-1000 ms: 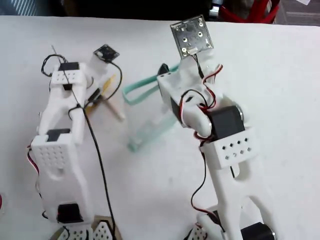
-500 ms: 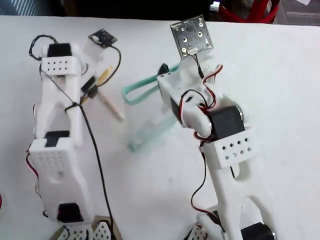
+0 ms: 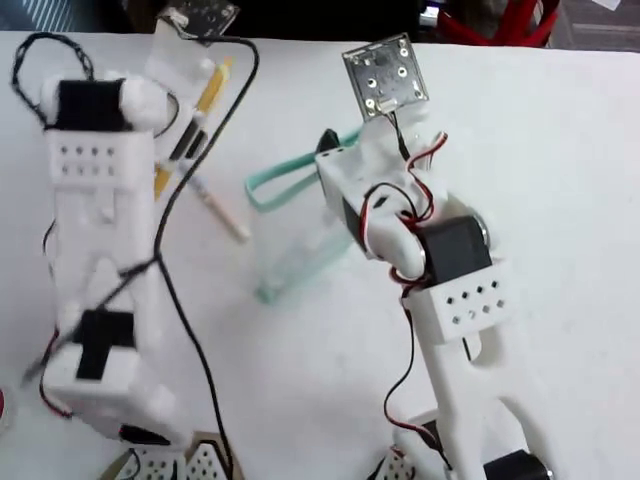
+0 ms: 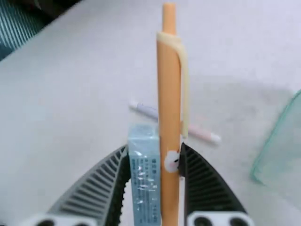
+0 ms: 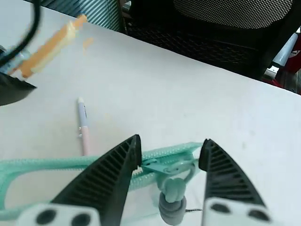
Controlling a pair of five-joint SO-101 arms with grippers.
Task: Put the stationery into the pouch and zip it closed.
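My left gripper [image 4: 155, 149] is shut on an orange pen [image 4: 169, 94] and a pale blue wrapped eraser [image 4: 143, 183], side by side between its jaws. It hangs above the table's far left [image 3: 190, 120], with the orange pen [image 3: 208, 92] sticking out. A white and pink pen [image 3: 218, 208] lies on the table between the arms. The teal-edged clear pouch [image 3: 290, 215] stands at the middle with its mouth open. My right gripper [image 5: 170, 143] holds the pouch's zip end, and the zip pull [image 5: 171, 186] hangs between its jaws.
The table's far edge runs close behind the left gripper, with dark floor beyond. A black mesh chair [image 5: 225, 28] stands past that edge. Black cable [image 3: 190, 300] trails along the left arm. Bare white table [image 3: 560, 180] lies to the right.
The left arm has risen and swung toward the far edge, carrying the orange pen and eraser up off the table. The right arm and pouch have stayed put.
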